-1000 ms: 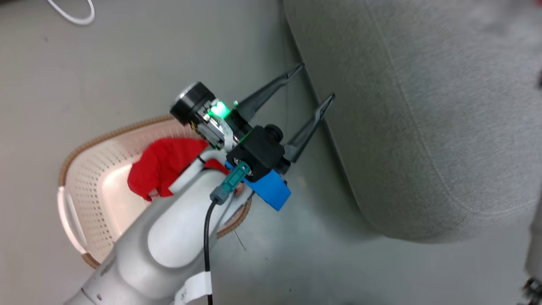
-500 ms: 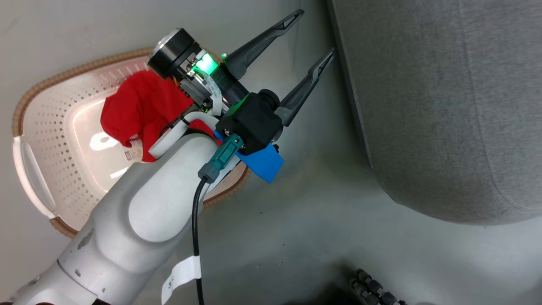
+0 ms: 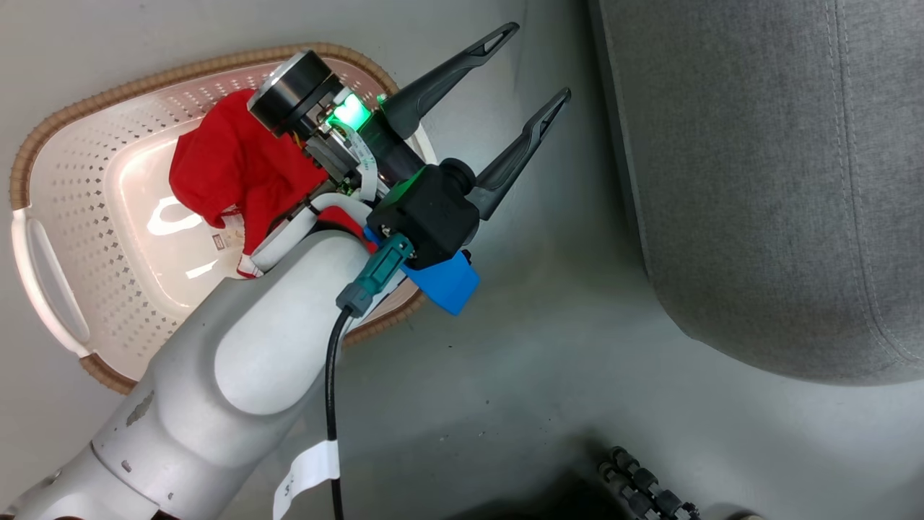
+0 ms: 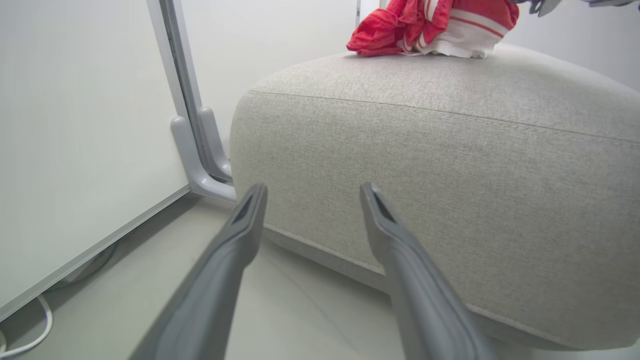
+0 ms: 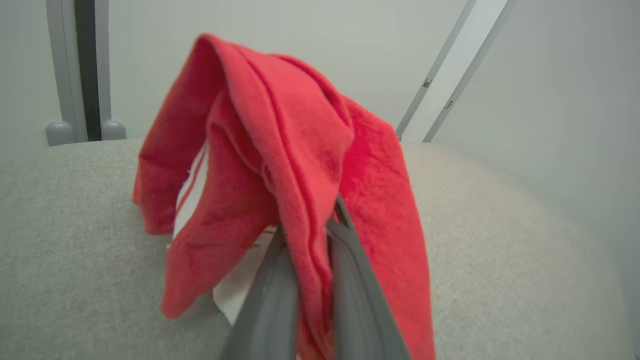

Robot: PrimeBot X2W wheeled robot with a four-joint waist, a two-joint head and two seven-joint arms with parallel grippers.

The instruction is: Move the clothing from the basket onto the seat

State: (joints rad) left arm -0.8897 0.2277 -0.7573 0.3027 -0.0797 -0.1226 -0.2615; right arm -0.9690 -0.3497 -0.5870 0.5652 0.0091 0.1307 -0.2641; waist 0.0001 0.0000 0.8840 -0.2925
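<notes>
Status of left gripper (image 3: 534, 63): released, fingers spread wide, nothing between them. Located at upper centre of head view, over bare floor (image 3: 505, 404) between basket (image 3: 180, 68) and seat (image 3: 758, 180), tips pointing to upper right toward seat edge, apart from it. In left wrist view, low and level (image 4: 312, 187), aimed at side wall of seat (image 4: 450, 175), tips near it but not touching. Status of right gripper (image 5: 310, 225): clenched on striped garment (image 5: 280, 150), fold of red cloth pinched between both fingers at bottom centre of right wrist view. Cloth bunched upward above fingers, white band with thin red lines visible in inner fold at left, lower edges resting on top of seat (image 5: 60, 225). In left wrist view, striped garment (image 4: 440, 25) at top, right of centre, lying on upper surface of seat. Location of red garment (image 3: 224, 170): inside basket, crumpled against upper right wall, partly hidden behind left wrist. Basket at left of head view, on floor, well apart from seat. At left of left wrist view, grey frame post (image 4: 187, 100) just beside seat corner; white cable (image 4: 30, 340) on floor at lower left corner.
</notes>
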